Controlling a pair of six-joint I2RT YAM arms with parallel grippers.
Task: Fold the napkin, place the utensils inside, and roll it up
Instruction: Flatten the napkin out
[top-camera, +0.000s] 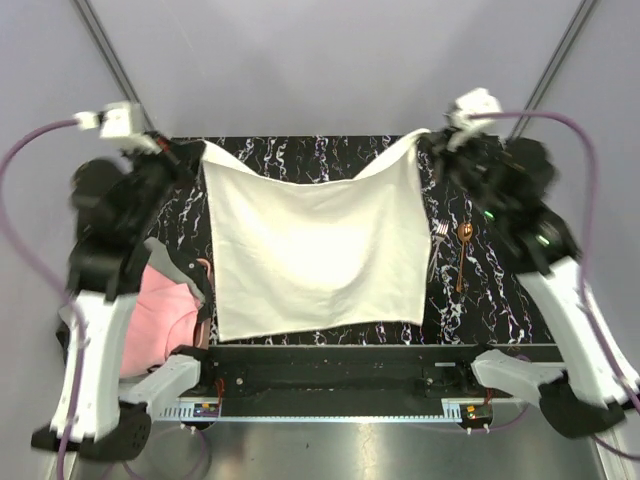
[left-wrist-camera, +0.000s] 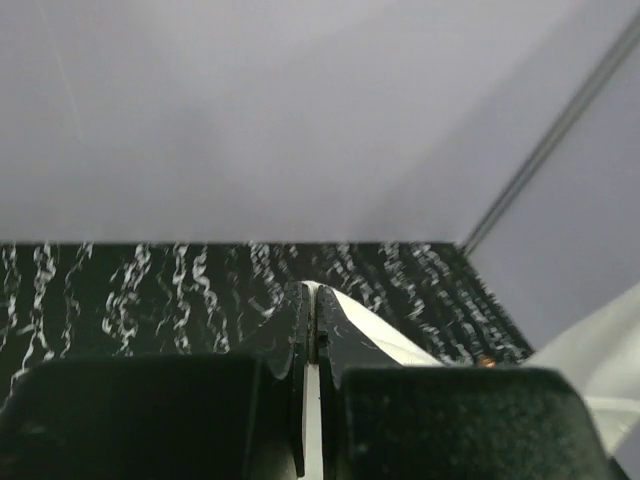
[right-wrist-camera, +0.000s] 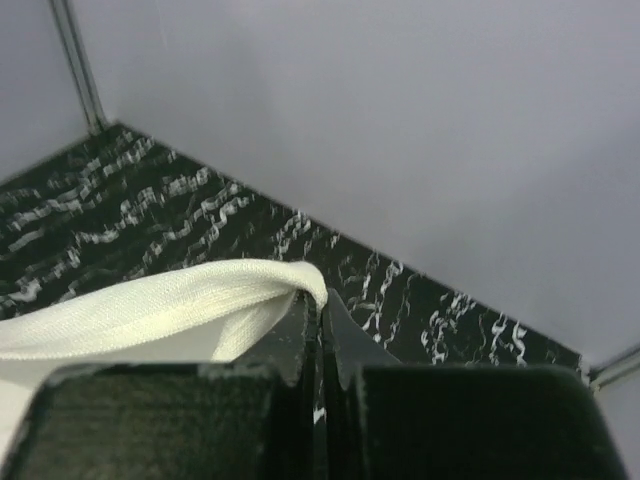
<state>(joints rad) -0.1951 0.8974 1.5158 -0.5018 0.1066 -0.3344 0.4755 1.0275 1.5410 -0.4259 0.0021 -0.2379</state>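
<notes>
The cream napkin (top-camera: 315, 250) hangs spread between both grippers over the black marbled table (top-camera: 500, 290), its far edge sagging in the middle and its near edge at the table's front. My left gripper (top-camera: 198, 152) is shut on the napkin's far left corner (left-wrist-camera: 312, 292). My right gripper (top-camera: 428, 134) is shut on the far right corner (right-wrist-camera: 300, 275). The silver fork (top-camera: 438, 245) and the copper-brown utensil (top-camera: 463, 255) lie side by side on the table just right of the napkin.
A pink and grey cloth (top-camera: 165, 310) lies at the left table edge under the left arm. Grey walls close in the back and sides. The black rail (top-camera: 330, 365) with the arm bases runs along the near edge.
</notes>
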